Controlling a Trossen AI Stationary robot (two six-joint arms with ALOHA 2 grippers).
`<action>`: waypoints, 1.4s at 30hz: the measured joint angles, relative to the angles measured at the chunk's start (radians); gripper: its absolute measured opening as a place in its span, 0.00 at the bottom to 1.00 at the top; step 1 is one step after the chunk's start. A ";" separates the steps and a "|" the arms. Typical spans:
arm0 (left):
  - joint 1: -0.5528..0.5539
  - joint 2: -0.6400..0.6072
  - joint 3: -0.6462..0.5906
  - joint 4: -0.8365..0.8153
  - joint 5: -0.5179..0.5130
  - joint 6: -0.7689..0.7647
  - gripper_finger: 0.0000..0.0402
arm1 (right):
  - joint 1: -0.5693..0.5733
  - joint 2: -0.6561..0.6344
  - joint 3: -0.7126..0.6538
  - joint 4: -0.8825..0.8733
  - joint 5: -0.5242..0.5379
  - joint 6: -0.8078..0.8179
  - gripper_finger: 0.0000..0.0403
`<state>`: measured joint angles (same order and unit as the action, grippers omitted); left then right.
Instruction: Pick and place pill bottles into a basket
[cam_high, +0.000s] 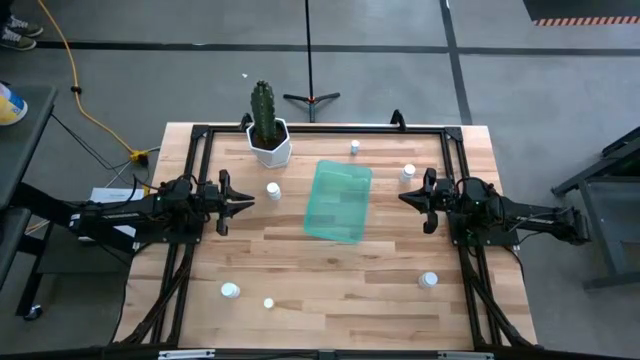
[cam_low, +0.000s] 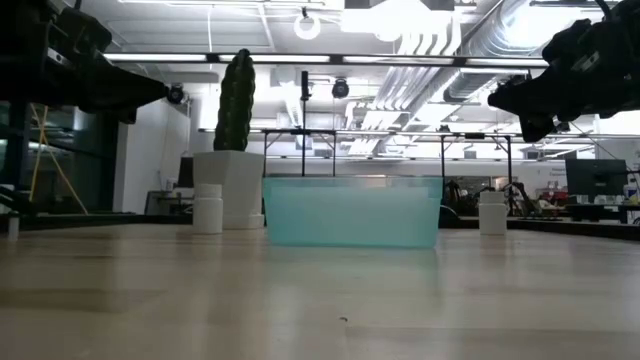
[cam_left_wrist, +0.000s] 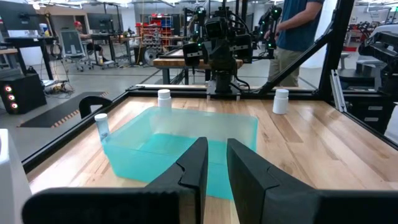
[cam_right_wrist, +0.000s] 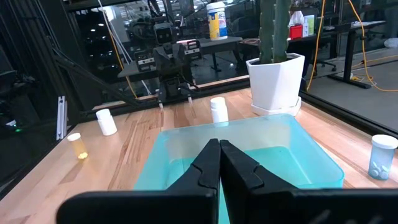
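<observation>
Basket (cam_high: 338, 200) empty at counter (cam_high: 330, 270) centre, within reach of both arms. Pill bottles (cam_high: 273, 190) scattered around it, nearest at basket's 12 o'clock. Left gripper (cam_high: 243, 202) slightly parted, right gripper (cam_high: 405, 197) clenched empty; both facing basket, waiting.

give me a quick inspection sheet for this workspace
surface: wooden table, dark frame around it
job's things: teal basket at centre, nothing in it; pill bottles scattered on the wood around it
clutter: cactus in white pot at the far left corner
grippers: left gripper near a bottle, narrow gap between fingers; right gripper shut, holding nothing
cables: yellow cable on the floor
surroundings: person behind the table, stand on the floor
</observation>
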<state>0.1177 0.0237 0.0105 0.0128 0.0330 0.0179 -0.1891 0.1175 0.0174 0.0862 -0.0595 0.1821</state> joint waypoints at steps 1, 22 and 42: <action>0.000 0.000 0.000 0.000 0.000 0.000 0.24 | 0.000 0.000 0.000 0.000 0.000 0.000 0.00; 0.000 0.000 0.000 -0.001 -0.028 -0.371 0.24 | 0.000 0.000 0.000 0.120 0.008 0.509 0.00; 0.000 0.000 0.000 0.008 -0.100 -0.415 0.24 | 0.000 0.075 0.015 0.241 0.337 0.522 0.36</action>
<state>0.1177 0.0235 0.0105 0.0207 -0.0672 -0.3973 -0.1894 0.1923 0.0323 0.3267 0.2778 0.7044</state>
